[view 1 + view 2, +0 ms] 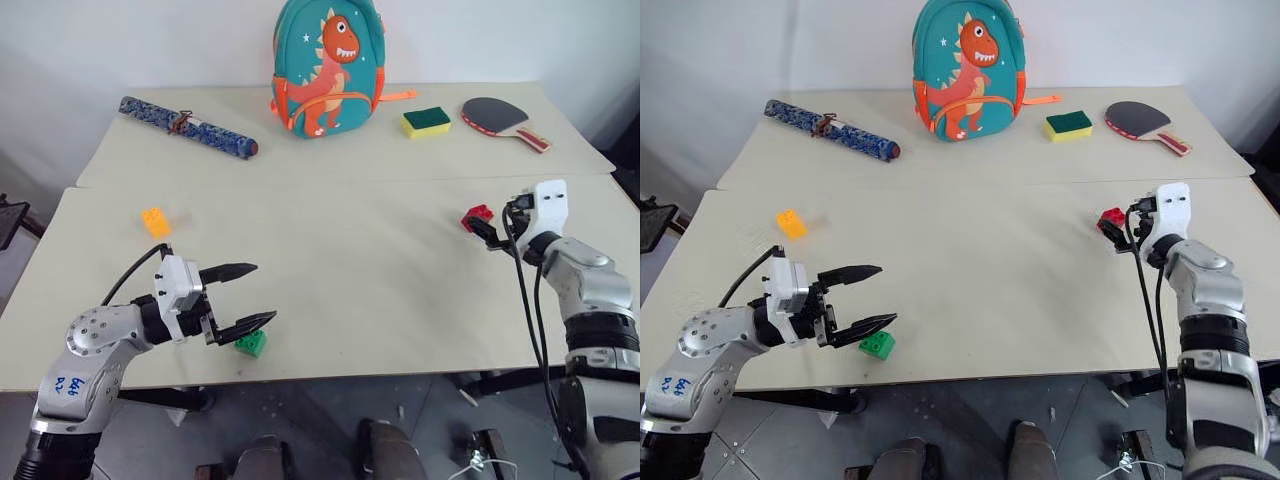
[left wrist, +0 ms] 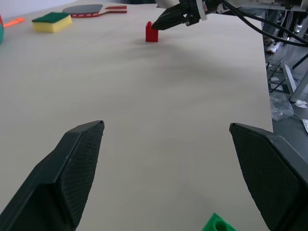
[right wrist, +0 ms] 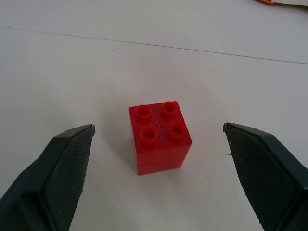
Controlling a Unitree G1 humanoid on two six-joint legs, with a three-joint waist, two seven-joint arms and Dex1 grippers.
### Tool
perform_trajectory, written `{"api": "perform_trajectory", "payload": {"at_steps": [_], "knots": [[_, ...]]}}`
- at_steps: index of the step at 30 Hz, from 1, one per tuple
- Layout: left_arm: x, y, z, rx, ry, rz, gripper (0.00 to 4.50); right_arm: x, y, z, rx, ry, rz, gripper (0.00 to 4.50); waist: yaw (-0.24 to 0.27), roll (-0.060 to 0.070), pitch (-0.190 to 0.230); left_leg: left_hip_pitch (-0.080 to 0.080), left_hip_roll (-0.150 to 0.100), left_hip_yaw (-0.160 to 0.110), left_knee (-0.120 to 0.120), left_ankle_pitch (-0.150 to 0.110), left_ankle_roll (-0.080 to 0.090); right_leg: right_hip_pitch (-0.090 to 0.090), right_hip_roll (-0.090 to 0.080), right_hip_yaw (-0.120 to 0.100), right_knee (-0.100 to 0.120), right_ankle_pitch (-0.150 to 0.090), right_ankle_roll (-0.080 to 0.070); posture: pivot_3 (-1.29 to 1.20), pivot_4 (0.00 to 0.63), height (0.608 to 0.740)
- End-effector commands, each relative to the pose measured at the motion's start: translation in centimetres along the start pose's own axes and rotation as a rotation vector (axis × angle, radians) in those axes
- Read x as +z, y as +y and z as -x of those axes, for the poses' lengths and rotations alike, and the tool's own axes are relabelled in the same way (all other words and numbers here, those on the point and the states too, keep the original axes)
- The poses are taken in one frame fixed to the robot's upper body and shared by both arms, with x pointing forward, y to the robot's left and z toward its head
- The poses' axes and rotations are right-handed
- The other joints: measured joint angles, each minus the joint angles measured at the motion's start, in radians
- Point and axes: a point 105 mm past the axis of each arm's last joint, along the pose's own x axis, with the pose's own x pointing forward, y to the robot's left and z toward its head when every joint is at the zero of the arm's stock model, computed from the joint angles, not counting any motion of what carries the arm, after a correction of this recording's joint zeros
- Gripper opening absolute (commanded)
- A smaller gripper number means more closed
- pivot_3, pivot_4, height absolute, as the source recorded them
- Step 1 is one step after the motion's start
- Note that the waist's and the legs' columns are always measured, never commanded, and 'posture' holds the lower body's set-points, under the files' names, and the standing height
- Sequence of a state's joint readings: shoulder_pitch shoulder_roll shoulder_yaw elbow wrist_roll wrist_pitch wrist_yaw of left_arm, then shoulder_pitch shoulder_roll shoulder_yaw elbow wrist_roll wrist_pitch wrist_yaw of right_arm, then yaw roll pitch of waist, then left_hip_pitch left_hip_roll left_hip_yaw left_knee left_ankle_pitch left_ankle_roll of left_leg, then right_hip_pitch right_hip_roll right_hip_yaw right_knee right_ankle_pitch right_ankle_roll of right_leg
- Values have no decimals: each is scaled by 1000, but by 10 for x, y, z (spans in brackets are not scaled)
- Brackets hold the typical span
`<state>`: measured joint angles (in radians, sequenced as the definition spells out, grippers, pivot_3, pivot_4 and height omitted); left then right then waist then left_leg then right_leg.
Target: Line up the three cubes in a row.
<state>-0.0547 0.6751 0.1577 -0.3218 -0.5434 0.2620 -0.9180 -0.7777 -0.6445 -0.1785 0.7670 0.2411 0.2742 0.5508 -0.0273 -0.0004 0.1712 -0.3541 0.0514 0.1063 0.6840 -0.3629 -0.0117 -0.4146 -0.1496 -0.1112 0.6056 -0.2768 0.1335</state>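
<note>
Right gripper (image 3: 159, 130): fingers (image 3: 57, 168) standing wide apart, holding nothing, pointing at the red cube from just right of it; no contact showing.
Red cube (image 3: 160, 137): sitting upright on the counter, four studs facing up, lying between the lines of the two right fingers but clear of both; placed toward the right side of the near counter (image 1: 380, 290).
Left gripper (image 1: 245, 295): fingers (image 1: 228, 270) spread wide, holding nothing, pointing level across the counter toward the right.
Green cube (image 1: 252, 344): resting on the counter close to its front edge, just under and beside the lower left finger; whether they are touching cannot be told.
Orange-yellow cube (image 1: 155, 221): lying on the left part of the near counter, well apart from the other two cubes and beyond the left gripper.
Cube layout: the three cubes are sitting far apart, not forming a row.
Backpack (image 1: 328, 65): teal with an orange dinosaur, standing upright on the far counter against the wall; appearing closed, contents not visible.
Sponge (image 1: 426, 121): yellow and green, lying just right of the backpack.
Table-tennis paddle (image 1: 500, 117): lying flat right of the sponge.
Folded umbrella (image 1: 188, 126): blue patterned, lying at a slant on the far counter, left of the backpack.
</note>
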Motion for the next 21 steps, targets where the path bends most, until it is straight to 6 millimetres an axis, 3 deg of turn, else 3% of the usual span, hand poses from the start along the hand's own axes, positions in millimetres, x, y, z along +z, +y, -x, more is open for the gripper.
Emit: {"api": "perform_trajectory", "payload": {"at_steps": [1,4,10,11,13,16,21], "knots": [[12,-4,-2,-3,-22,-45,4440,1,5,-8,40,-2,31,4500,-2,0,0,0,0,0,0,0,0,0,0,0,0,0,0,0,150,740],[14,-3,-2,4,-23,-49,4500,1,5,-12,35,2,41,3843,-4,1,1,0,0,0,0,0,0,0,0,0,0,0,0,0,150,740],[16,-1,-1,17,-20,-52,4500,10,10,-17,76,-21,51,1857,-4,1,1,0,0,0,0,0,0,0,0,0,0,0,0,0,150,740],[15,0,0,19,-19,-53,4500,18,21,-16,165,-56,83,1491,-4,1,1,0,0,0,0,0,0,0,0,0,0,0,0,0,150,740],[15,1,0,22,-18,-54,4500,32,45,-10,345,-134,161,1477,-4,1,1,0,0,0,0,0,0,0,0,0,0,0,0,0,150,740],[14,1,-1,20,-18,-53,4500,38,103,17,782,-182,308,1477,-3,2,1,0,0,0,0,0,0,0,0,0,0,0,0,0,150,740],[12,1,-1,18,-15,-48,4500,22,161,53,1167,-73,399,1477,0,2,1,0,0,-1,0,0,-1,0,0,-1,1,1,1,0,150,740]]}}
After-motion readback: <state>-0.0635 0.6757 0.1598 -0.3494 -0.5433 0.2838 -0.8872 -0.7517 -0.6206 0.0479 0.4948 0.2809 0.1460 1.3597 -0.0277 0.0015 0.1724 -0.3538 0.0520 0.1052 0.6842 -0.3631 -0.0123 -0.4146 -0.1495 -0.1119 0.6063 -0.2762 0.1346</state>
